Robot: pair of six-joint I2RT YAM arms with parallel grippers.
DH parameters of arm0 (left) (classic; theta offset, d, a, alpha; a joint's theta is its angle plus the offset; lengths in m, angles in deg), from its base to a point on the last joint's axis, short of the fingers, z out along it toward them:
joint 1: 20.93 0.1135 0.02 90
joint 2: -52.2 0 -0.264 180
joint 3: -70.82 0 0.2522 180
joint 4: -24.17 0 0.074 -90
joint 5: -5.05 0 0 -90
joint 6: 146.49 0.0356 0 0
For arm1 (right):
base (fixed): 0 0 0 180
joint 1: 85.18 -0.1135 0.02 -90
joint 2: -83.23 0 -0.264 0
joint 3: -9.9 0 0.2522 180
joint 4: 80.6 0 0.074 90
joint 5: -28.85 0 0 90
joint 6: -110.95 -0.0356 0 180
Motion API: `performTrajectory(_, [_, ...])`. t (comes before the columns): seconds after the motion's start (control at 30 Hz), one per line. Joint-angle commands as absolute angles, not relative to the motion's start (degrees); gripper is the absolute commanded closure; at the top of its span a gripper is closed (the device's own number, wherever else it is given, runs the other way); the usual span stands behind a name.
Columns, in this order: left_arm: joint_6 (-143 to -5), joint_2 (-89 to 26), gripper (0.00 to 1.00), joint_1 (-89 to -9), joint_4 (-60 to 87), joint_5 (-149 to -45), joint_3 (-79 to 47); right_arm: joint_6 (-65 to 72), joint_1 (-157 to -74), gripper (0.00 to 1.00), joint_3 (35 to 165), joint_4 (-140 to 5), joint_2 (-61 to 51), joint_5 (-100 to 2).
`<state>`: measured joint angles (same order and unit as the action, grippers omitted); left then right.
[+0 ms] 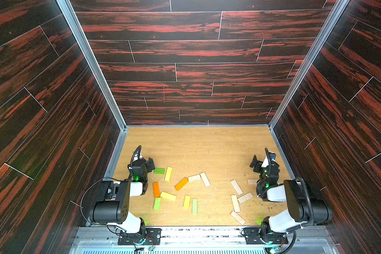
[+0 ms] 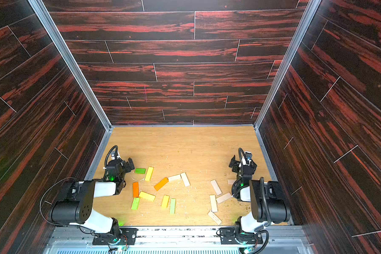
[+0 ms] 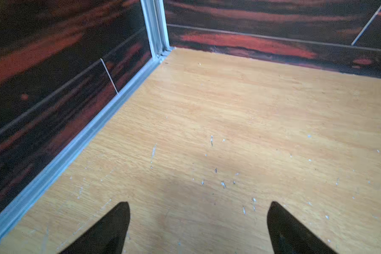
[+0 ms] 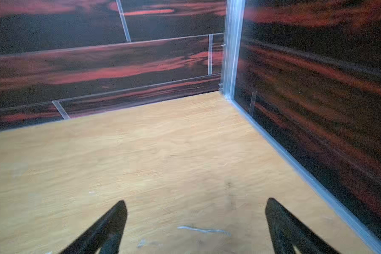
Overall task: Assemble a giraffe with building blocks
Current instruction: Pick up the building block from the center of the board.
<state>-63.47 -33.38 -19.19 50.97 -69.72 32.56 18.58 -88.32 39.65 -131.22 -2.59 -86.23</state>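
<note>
Left wrist view shows you the left gripper with its fingers spread wide and nothing between them, only bare table below. Your right gripper is equally released and empty in the right wrist view.

Read both top views as a dial centred on the table, with the back wall at 12 o'clock. Your building blocks all lie flat and loose on the near half. The painted ones are scattered from 9 round to 6 o'clock. A green block lies just beside the left gripper at 9 o'clock. Two pale blocks touch near the centre, with an orange block beside them. The other plain pieces lie from 3 to 5 o'clock. One pale plank is partly hidden behind the right arm, near the right gripper at 3 o'clock.
</note>
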Motion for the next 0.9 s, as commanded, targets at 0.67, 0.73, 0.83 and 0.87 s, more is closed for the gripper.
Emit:
performTrajectory(0.67, [-87.3, 0.4, 0.21, -29.6, -19.6, -80.2, 9.6, -18.5, -119.9, 0.15, 84.3, -41.0, 5.4, -73.5])
performTrajectory(0.73, [-89.1, 0.2, 0.21, -32.7, -19.1, -81.3, 11.0, -20.7, -122.2, 0.16, 82.7, -40.8, 4.8, -72.2])
performTrajectory(0.83, [-90.9, -1.3, 0.20, -38.1, -17.9, -81.6, 12.3, -24.7, -123.8, 0.15, 79.3, -41.4, 5.5, -70.8])
performTrajectory(0.87, [-91.4, -2.2, 0.19, -39.8, -17.5, -81.6, 12.3, -25.8, -123.8, 0.15, 78.1, -41.6, 5.7, -69.8])
